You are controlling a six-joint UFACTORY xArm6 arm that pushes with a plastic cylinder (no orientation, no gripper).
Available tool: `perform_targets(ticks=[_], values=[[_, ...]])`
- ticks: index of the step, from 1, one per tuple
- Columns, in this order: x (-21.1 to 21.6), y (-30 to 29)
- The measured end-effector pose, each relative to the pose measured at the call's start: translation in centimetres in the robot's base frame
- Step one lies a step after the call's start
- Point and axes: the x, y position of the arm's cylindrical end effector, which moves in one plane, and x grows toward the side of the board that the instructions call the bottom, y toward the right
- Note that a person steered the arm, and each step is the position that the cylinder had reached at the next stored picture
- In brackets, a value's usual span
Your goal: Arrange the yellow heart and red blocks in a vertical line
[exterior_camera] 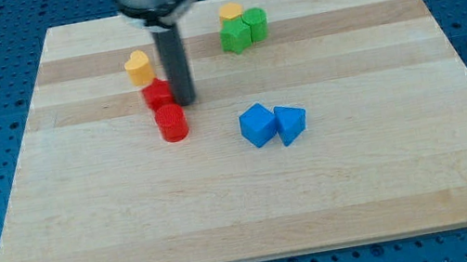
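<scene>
A yellow heart block (139, 67) lies at the upper left of the wooden board (254, 203). Just below it sits a red block (157, 94), partly hidden by my rod. A second red block, a cylinder (173, 122), lies right below that one. The three form a rough line slanting slightly down to the view's right. My tip (184, 100) rests on the board, touching the right side of the upper red block and just above and right of the red cylinder.
A yellow block (231, 12) sits at the view's top with two green blocks (236, 35) (255, 23) against it. A blue cube (258, 125) and a blue triangular block (290, 124) lie together at the board's middle.
</scene>
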Motion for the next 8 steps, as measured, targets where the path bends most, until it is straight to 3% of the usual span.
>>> perform_targets(ticks=[2, 3, 5, 6, 8], values=[[-4.0, 0.7], [-2.5, 2.6], [4.7, 3.8], [4.8, 0.3], [4.5, 2.3]])
